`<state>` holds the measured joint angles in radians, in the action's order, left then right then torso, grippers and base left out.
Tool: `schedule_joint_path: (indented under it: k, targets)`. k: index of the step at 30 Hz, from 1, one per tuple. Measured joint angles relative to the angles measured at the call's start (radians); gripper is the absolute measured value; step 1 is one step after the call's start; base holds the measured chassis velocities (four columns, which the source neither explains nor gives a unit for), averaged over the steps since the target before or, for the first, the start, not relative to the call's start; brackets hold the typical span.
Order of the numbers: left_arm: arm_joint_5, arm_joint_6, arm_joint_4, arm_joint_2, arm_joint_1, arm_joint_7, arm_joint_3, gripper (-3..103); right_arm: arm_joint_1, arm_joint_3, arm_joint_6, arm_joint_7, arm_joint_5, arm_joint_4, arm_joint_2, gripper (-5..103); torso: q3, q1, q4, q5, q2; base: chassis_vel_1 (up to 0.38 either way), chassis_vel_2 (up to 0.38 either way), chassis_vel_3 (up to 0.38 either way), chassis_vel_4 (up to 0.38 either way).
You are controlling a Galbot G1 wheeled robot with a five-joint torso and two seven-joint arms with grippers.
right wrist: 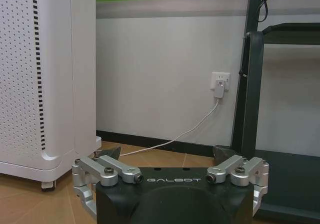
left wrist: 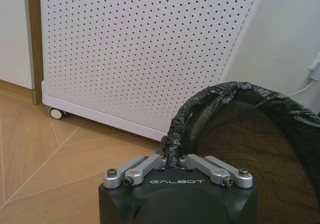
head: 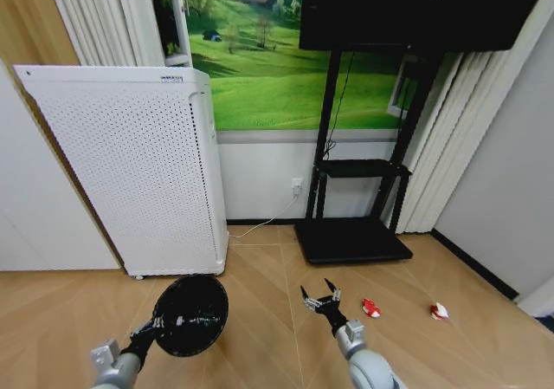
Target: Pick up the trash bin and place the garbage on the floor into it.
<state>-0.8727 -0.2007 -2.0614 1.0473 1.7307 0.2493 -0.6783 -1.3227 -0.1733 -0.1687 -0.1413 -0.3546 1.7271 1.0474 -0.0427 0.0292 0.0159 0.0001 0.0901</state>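
The trash bin is a small black round wastebasket with a black liner, held off the floor at the lower left of the head view. My left gripper is shut on its rim; the left wrist view shows the fingers pinching the bag-covered rim of the trash bin. My right gripper hovers open over the floor at centre, with nothing between its fingers. Two red-and-white scraps of garbage lie on the floor to its right, one near, one farther.
A white perforated cabinet on wheels stands against the wall at left, close behind the bin. A black TV stand with a flat base sits at centre back. A white cable runs from a wall socket. Wood floor lies between.
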Motion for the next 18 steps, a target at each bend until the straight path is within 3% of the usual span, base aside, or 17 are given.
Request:
schedule_joint_path:
  k: [8, 15, 18]
  targets:
    - [0.010, 0.003, 0.005, 0.008, 0.000, -0.002, 0.015, 4, -0.005, -0.001, -0.009, 0.008, 0.017, -0.005, 0.002, 100, 0.000, 0.000, 0.0003, -0.0003, 0.000, -0.147, -0.056, 0.136, 0.051]
    - [0.011, 0.006, 0.006, 0.009, -0.002, -0.002, 0.016, 4, -0.005, 0.002, -0.015, 0.006, 0.024, -0.011, 0.003, 100, 0.000, 0.000, 0.0002, 0.0000, 0.000, -0.290, -0.143, 0.290, 0.152]
    - [0.010, 0.007, 0.007, 0.009, -0.002, -0.003, 0.013, 4, -0.009, 0.001, -0.041, -0.007, 0.075, -0.026, 0.014, 100, 0.000, 0.000, 0.0004, -0.0002, 0.000, -0.312, -0.170, 0.285, 0.185]
